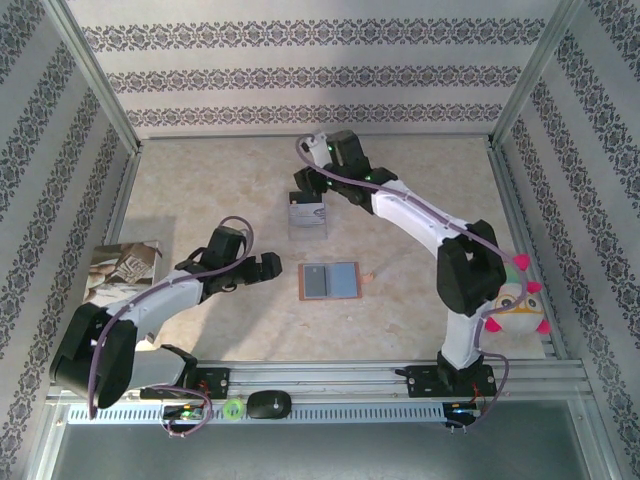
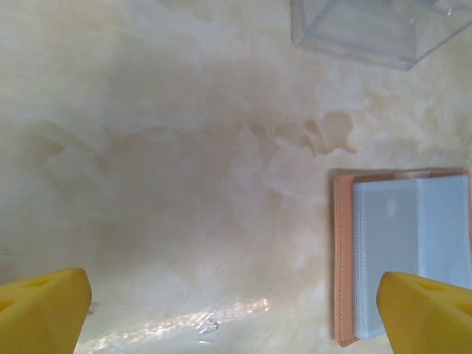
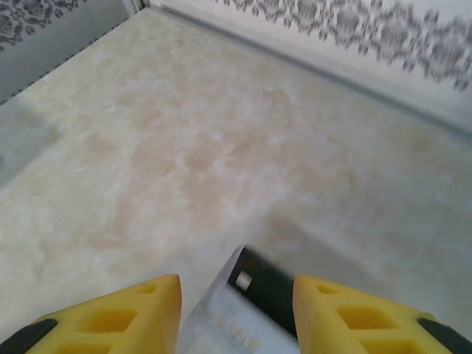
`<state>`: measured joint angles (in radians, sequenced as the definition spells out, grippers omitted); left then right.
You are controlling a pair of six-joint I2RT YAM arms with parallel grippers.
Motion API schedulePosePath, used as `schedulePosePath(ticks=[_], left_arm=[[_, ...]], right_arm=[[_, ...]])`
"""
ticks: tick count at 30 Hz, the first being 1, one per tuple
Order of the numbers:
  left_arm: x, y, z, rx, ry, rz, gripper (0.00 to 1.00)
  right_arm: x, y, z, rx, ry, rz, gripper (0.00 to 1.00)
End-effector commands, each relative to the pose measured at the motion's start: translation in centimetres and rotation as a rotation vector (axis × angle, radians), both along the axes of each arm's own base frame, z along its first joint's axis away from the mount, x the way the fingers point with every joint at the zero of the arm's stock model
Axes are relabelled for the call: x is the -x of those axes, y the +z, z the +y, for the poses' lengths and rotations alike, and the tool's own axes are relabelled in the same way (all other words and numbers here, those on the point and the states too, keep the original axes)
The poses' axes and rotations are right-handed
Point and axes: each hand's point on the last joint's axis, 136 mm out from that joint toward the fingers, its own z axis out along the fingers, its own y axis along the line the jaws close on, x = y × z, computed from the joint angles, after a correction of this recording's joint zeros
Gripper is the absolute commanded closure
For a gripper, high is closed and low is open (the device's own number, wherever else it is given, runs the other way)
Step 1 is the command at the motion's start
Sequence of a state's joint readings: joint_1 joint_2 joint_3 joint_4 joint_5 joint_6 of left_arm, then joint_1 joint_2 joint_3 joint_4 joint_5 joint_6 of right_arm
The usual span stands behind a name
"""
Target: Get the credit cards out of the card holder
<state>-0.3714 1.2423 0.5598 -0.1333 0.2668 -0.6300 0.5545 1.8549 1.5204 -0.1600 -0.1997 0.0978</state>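
The card holder (image 1: 330,281) lies open and flat at mid-table, tan leather with blue-grey panels. In the left wrist view the card holder (image 2: 402,251) sits at the right. My left gripper (image 2: 228,310) is wide open over bare table, its right finger (image 2: 424,313) just short of the holder's left edge. I cannot make out separate credit cards in its sleeves. Further back, my right gripper (image 1: 305,185) hovers over a silvery clear case (image 1: 307,218). Blurred, the case's black end (image 3: 269,287) shows between the open fingers of my right gripper (image 3: 236,310), touching neither.
A printed booklet (image 1: 125,265) lies at the left edge and a plush toy (image 1: 515,300) by the right arm's base. A small pink scrap (image 1: 368,280) is just right of the holder. Patterned walls and metal posts enclose the table.
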Motion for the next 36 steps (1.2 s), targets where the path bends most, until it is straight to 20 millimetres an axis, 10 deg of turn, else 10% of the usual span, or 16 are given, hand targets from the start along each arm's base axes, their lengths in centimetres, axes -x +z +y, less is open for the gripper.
schedulePosePath(ticks=[1,13,36], left_arm=[[-1.3,1.9,1.0,0.070,0.083,-0.086,0.00],[-1.1,3.6,2.5,0.175,0.128,-0.162,0.01],[0.1,3.0,3.0,0.147,0.123,-0.146,0.06]], right_arm=[[3.7,-2.4,-0.6,-0.121,-0.111,0.232,0.54],[19.2,-14.2,-1.2,0.387,0.039,0.490,0.51],[21.8,-19.4,0.0,0.652,0.156,0.444,0.54]])
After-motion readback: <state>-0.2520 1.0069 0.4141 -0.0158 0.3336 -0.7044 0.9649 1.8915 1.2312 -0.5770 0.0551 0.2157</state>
